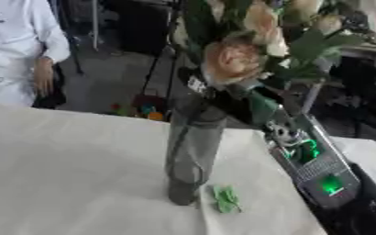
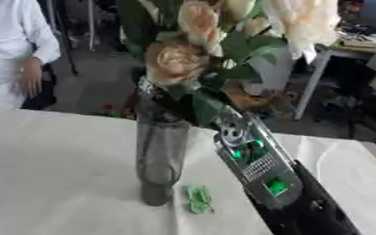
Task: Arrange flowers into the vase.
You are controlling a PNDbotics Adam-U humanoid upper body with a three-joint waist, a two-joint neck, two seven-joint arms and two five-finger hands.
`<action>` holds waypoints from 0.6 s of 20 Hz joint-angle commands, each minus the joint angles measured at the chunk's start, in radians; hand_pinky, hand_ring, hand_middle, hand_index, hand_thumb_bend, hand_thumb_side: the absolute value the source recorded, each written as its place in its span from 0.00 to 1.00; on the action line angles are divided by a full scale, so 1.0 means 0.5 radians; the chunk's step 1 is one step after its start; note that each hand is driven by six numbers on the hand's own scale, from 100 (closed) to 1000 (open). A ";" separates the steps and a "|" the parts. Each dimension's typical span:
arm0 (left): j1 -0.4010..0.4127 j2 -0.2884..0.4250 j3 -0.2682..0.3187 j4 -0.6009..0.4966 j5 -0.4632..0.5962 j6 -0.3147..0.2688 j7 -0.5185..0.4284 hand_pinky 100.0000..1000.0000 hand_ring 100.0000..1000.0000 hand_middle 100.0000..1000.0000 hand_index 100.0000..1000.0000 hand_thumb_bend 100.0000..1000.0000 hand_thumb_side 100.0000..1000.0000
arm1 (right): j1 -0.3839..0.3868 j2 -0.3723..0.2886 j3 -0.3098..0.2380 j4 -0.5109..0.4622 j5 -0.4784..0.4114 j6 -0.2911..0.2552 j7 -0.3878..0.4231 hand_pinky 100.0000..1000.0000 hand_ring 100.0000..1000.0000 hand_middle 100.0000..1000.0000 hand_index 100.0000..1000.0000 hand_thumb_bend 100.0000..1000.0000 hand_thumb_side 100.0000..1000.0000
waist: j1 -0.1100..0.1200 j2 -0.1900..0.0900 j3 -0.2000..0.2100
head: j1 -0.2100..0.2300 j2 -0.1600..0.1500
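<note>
Peach-and-cream flowers [image 1: 235,59] with green leaves sit at the mouth of the tall grey translucent vase [image 1: 193,151], which stands mid-table [image 1: 71,174] on white cloth; a green leaf scrap [image 1: 226,198] lies just right of its base. We judge insertion under way: our right hand [image 1: 243,98] sits at the stems, whether clamped we cannot tell. Next: seat stems, withdraw without tipping.
</note>
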State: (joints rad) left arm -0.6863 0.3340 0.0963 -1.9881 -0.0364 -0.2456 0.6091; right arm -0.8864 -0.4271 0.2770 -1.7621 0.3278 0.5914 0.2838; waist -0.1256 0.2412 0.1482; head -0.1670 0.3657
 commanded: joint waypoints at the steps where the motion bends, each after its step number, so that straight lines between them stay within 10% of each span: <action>1: -0.031 0.016 -0.005 -0.024 0.005 0.002 0.007 0.87 0.89 0.84 0.96 0.00 1.00 | -0.014 -0.058 -0.032 -0.053 0.022 -0.010 0.044 0.84 0.91 0.79 0.98 0.34 1.00 | 0.025 -0.042 -0.006 | 0.005 -0.026; 12: -0.027 0.015 -0.004 -0.024 0.004 0.004 0.009 0.87 0.89 0.84 0.96 0.00 1.00 | 0.017 -0.074 -0.045 -0.085 0.020 -0.019 0.090 0.84 0.91 0.79 0.98 0.34 1.00 | 0.030 -0.044 -0.013 | 0.008 -0.028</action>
State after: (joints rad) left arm -0.6863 0.3340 0.0963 -1.9881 -0.0364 -0.2435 0.6114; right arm -0.8652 -0.4361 0.2704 -1.7812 0.3324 0.5821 0.3261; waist -0.1230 0.2406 0.1435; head -0.1650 0.3635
